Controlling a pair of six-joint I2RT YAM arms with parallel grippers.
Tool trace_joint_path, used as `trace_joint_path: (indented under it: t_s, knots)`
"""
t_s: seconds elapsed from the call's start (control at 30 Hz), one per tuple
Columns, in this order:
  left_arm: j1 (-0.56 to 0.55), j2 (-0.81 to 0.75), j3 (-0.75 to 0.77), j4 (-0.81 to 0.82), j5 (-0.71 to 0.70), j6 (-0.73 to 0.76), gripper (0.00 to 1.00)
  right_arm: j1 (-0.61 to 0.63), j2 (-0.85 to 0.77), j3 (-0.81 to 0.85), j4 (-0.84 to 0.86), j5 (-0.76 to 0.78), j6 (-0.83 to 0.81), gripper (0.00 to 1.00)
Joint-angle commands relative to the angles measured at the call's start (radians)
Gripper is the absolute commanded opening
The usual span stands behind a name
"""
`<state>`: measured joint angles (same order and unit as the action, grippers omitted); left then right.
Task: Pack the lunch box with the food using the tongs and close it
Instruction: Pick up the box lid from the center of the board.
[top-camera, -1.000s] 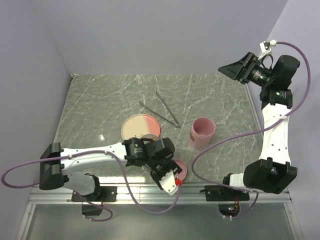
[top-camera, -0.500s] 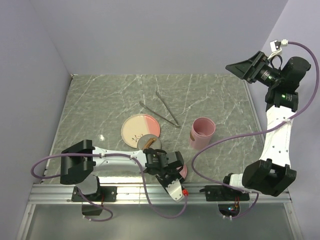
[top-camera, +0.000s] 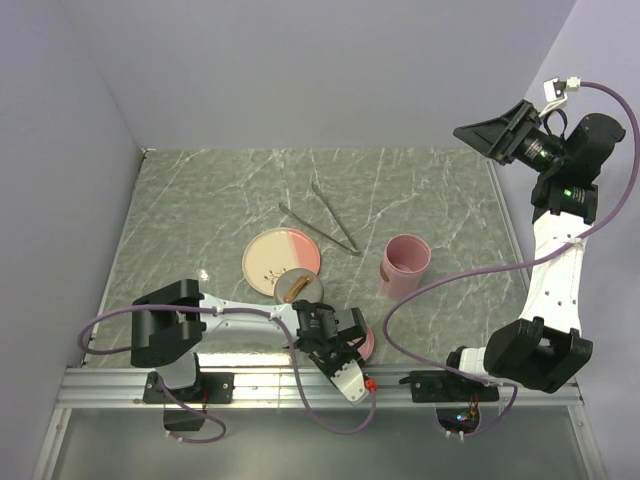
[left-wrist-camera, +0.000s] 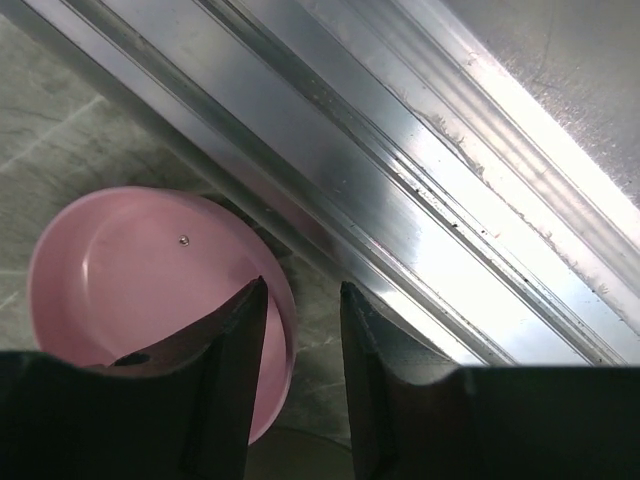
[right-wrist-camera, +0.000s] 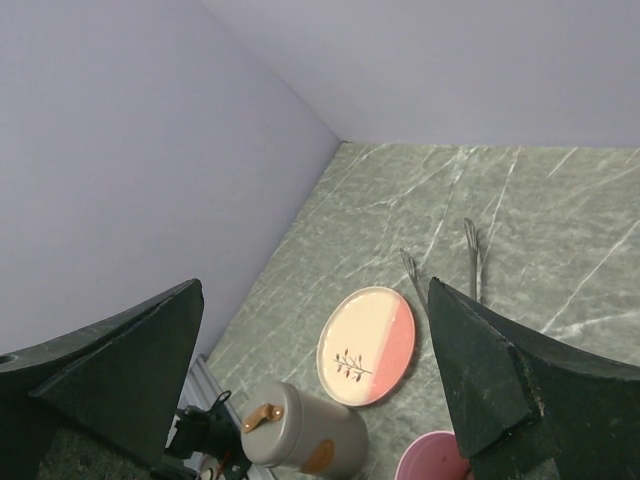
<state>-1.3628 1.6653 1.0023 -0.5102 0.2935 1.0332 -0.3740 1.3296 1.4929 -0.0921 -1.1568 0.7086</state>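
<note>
The tongs (top-camera: 318, 229) lie flat on the counter (top-camera: 200, 200), just far of the cream-and-pink plate (top-camera: 270, 258), untouched; a grey canister (top-camera: 298, 288) stands at the plate's near edge and a pink cup (top-camera: 405, 265) stands to the right. The left gripper (left-wrist-camera: 302, 290) is low by the near rail (left-wrist-camera: 400, 200); its fingers (left-wrist-camera: 230, 380) straddle the rim of a shallow pink dish (left-wrist-camera: 130, 280), though I cannot tell whether they pinch it. The right gripper (right-wrist-camera: 313, 290) hangs high at far right, fingers spread wide, grasping nothing.
</note>
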Motion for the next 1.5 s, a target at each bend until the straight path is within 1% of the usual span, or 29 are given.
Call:
trace_joint_path:
  t_s: [0.0,0.03,0.07,0.1,0.13,0.2,0.23,0.33,0.4,0.5,0.7,0.77,0.8,0.83,0.9,0.97,1.03,1.07,1.1,1.13,1.17,1.2,1.23,1.27,1.3,1.33,1.37,1.4,1.47]
  knots:
    - [0.001,0.016,-0.010,0.016,0.006,-0.030,0.41,-0.012,-0.032,-0.005,0.054,-0.020,0.017,1.00]
    - [0.001,0.017,-0.014,0.019,0.004,-0.030,0.40,-0.014,-0.033,-0.005,0.054,-0.021,0.015,1.00]
    - [0.001,0.020,-0.014,0.019,0.009,-0.027,0.34,-0.014,-0.035,-0.008,0.054,-0.020,0.015,1.00]
    - [0.001,0.019,-0.013,0.019,0.013,-0.027,0.31,-0.016,-0.036,-0.010,0.054,-0.023,0.015,1.00]
    - [0.001,0.013,-0.014,0.018,0.021,-0.024,0.25,-0.014,-0.033,-0.008,0.054,-0.024,0.017,1.00]
    - [0.001,-0.016,-0.001,0.025,0.055,-0.050,0.19,-0.017,-0.029,0.006,0.046,-0.030,0.015,1.00]
    - [0.001,-0.027,0.005,0.024,0.062,-0.058,0.11,-0.016,-0.024,0.012,0.042,-0.030,0.014,1.00]
    - [0.004,-0.073,0.044,0.006,0.108,-0.084,0.00,-0.019,-0.012,0.032,0.026,-0.038,0.011,1.00]
    - [0.008,-0.131,0.067,0.015,0.143,-0.102,0.00,-0.020,-0.009,0.041,0.014,-0.043,0.002,1.00]
    - [0.017,-0.200,0.130,0.027,0.211,-0.171,0.00,-0.025,-0.004,0.053,-0.004,-0.050,-0.012,1.00]
    - [0.089,-0.257,0.300,0.026,0.366,-0.392,0.00,-0.039,0.034,0.131,0.006,-0.066,0.012,1.00]
    - [0.137,-0.272,0.341,0.024,0.418,-0.475,0.00,-0.051,0.052,0.174,0.023,-0.073,0.029,1.00]
    - [0.155,-0.280,0.348,0.030,0.432,-0.507,0.00,-0.065,0.060,0.188,0.026,-0.084,0.034,1.00]
    - [0.198,-0.298,0.349,0.044,0.449,-0.572,0.00,-0.072,0.072,0.211,0.043,-0.089,0.051,1.00]
    - [0.241,-0.315,0.348,0.074,0.496,-0.637,0.00,-0.091,0.086,0.224,0.078,-0.103,0.090,1.00]
    - [0.300,-0.341,0.335,0.090,0.525,-0.708,0.00,-0.121,0.103,0.228,0.191,-0.127,0.199,1.00]
    - [0.353,-0.370,0.322,0.142,0.564,-0.784,0.00,-0.140,0.115,0.215,0.321,-0.138,0.326,1.00]
    - [0.376,-0.381,0.309,0.182,0.578,-0.826,0.00,-0.141,0.117,0.207,0.350,-0.135,0.354,1.00]
    - [0.404,-0.392,0.305,0.272,0.608,-0.872,0.00,-0.138,0.115,0.192,0.367,-0.130,0.377,1.00]
    - [0.466,-0.407,0.300,0.330,0.642,-0.985,0.00,-0.123,0.102,0.141,0.399,-0.129,0.408,1.00]
    - [0.502,-0.409,0.303,0.385,0.670,-1.054,0.00,-0.109,0.095,0.115,0.407,-0.133,0.410,1.00]
    - [0.574,-0.412,0.303,0.447,0.691,-1.135,0.00,-0.097,0.089,0.095,0.401,-0.138,0.401,1.00]
    - [0.611,-0.417,0.302,0.617,0.728,-1.305,0.00,-0.088,0.079,0.067,0.343,-0.141,0.350,0.99]
    - [0.642,-0.418,0.286,0.704,0.737,-1.396,0.00,-0.063,0.071,0.055,0.310,-0.136,0.318,0.99]
    - [0.703,-0.420,0.277,0.807,0.742,-1.486,0.00,-0.051,0.062,0.044,0.283,-0.132,0.287,0.99]
    - [0.731,-0.412,0.271,0.976,0.734,-1.666,0.00,-0.036,0.040,0.020,0.264,-0.127,0.246,0.98]
    - [0.757,-0.408,0.268,1.054,0.727,-1.747,0.00,-0.005,0.030,0.009,0.264,-0.120,0.232,0.98]
    - [0.789,-0.403,0.281,1.078,0.716,-1.822,0.00,0.013,0.019,0.000,0.262,-0.104,0.217,0.98]
    - [0.801,-0.392,0.317,1.118,0.708,-1.840,0.00,0.082,-0.001,-0.002,0.212,-0.071,0.142,0.97]
